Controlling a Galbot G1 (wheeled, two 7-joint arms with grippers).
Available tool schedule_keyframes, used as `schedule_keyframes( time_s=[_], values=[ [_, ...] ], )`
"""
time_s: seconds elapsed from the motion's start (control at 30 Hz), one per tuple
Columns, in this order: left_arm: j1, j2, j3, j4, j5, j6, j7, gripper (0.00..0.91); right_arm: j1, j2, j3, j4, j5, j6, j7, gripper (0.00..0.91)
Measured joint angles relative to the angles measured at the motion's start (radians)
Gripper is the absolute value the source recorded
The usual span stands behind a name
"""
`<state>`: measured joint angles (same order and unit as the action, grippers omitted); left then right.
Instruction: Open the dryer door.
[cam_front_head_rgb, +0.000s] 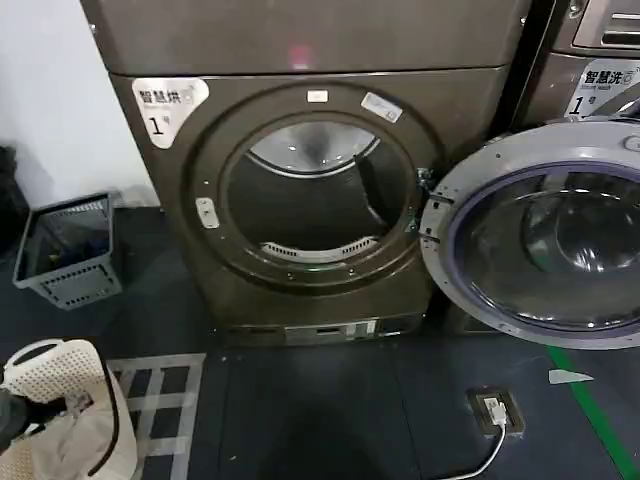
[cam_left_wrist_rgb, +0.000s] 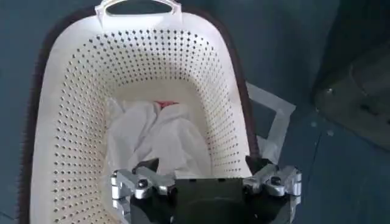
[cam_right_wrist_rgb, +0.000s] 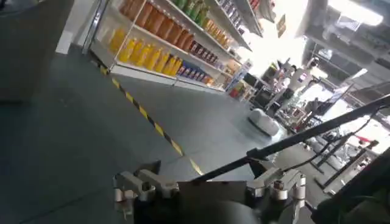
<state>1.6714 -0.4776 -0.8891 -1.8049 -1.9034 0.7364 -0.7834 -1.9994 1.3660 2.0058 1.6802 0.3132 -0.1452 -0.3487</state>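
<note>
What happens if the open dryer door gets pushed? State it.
The dryer door probably swings stiffly about its hinge beside the drum opening rather than sliding. Its glass centre and broad ring suggest it is heavy. Standing wide open, it would likely swing freely toward the dryer.

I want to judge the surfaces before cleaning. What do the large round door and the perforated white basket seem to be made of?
The large round door: seemingly grey matte plastic rim around glossy dark glass, which shows reflections. The perforated white basket: probably moulded plastic, given its regular holes and smooth walls.

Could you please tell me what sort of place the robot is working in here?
Probably a laundry corner inside a shop: a front-loading dryer with its dryer door swung open, a white laundry basket of cloth, and stocked shelves nearby.
</note>
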Motion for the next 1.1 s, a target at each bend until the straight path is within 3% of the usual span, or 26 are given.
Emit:
schedule_keyframes(
  time_s=[1.1],
  values=[
    [0.011, -0.010, -0.008, 0.019, -0.002, 0.000, 0.000, 0.907, 0.006, 0.003, 0.002, -0.003, -0.028, 0.002, -0.012, 0.907]
  ],
)
